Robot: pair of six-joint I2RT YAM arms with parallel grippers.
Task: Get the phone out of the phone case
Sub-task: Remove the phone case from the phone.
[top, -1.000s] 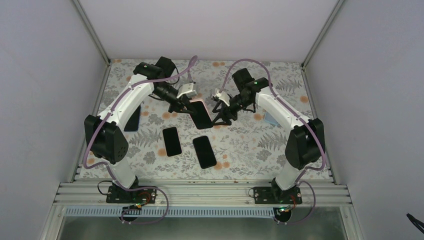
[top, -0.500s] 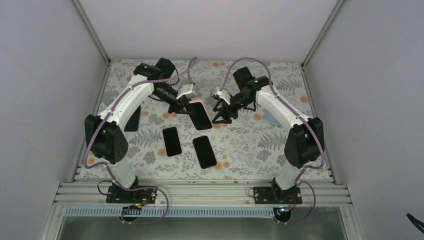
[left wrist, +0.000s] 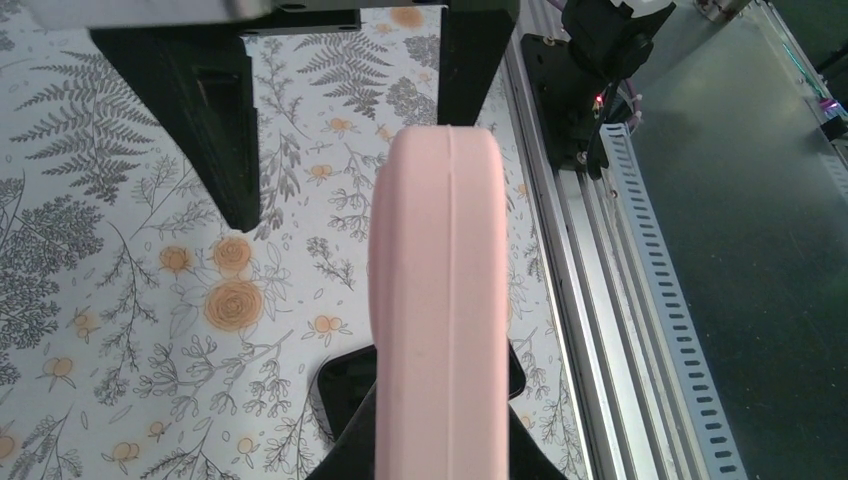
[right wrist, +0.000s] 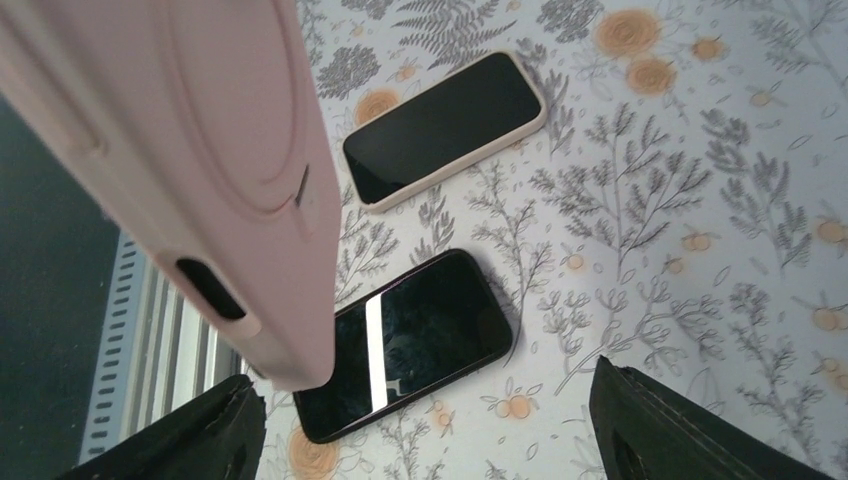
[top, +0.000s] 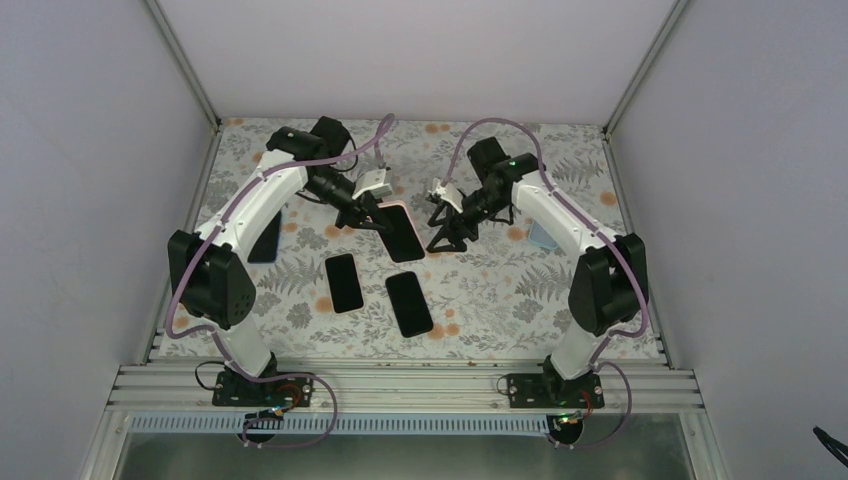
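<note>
The phone, dark screen up, sits in its pink case [top: 402,231], held tilted above the table. My left gripper [top: 374,217] is shut on the case's far left end. In the left wrist view the case's pink edge [left wrist: 440,300] runs up the middle, with my gripper [left wrist: 440,445] clamping it at the bottom. My right gripper [top: 444,236] is open just right of the case. In the right wrist view the pink case back [right wrist: 190,150] fills the upper left, ahead of my open gripper [right wrist: 430,430] and not between its fingers [right wrist: 205,440].
Two more phones lie on the floral table: one in a beige case [top: 344,282] [right wrist: 445,125] and one in a black case [top: 409,303] [right wrist: 410,345]. A dark phone [top: 265,238] lies by the left arm and a light blue item [top: 540,237] by the right arm. A metal rail [top: 400,385] runs along the near edge.
Both grippers are in nearly the same place as before. The left still holds the cased phone and the right stays open beside it.
</note>
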